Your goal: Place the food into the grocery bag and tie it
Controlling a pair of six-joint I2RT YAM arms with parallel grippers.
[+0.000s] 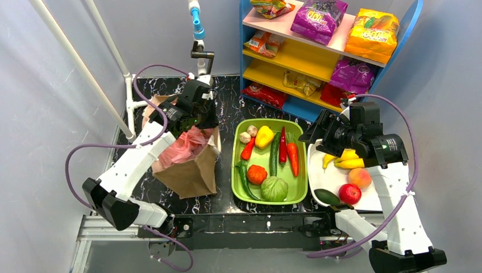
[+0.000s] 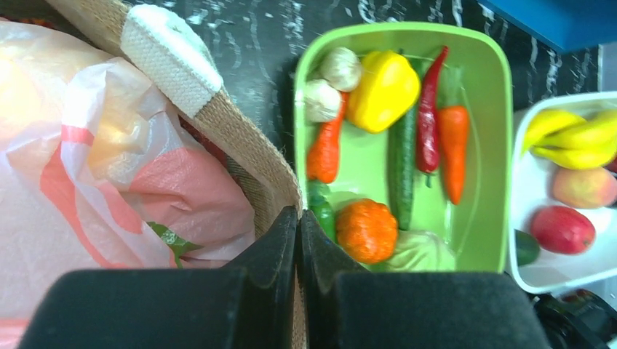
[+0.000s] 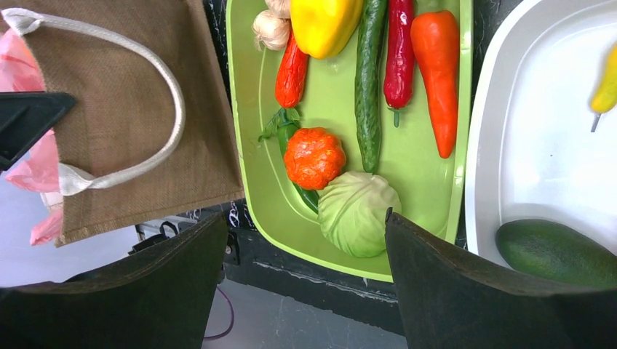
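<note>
The pink plastic grocery bag (image 1: 185,145) sits crumpled inside a brown woven bag (image 1: 190,170) at the left. My left gripper (image 2: 298,218) is above that bag, shut on the brown bag's rim; the pink bag (image 2: 109,167) lies just left of it. Food lies in a green tray (image 1: 297,190): a yellow pepper (image 1: 264,136), an orange pumpkin (image 3: 314,156), a cabbage (image 3: 356,211), chillies, a cucumber. A white tray (image 1: 335,179) holds bananas (image 1: 344,160), a peach, a red apple and an avocado (image 3: 556,251). My right gripper (image 3: 305,214) is open and empty above the green tray's near end.
A blue and yellow shelf (image 1: 307,57) at the back right holds snack packets: orange (image 1: 372,28), purple, red (image 1: 264,94). A white pipe frame (image 1: 128,96) stands at the back left. The brown bag's white handle (image 3: 171,109) hangs toward the green tray.
</note>
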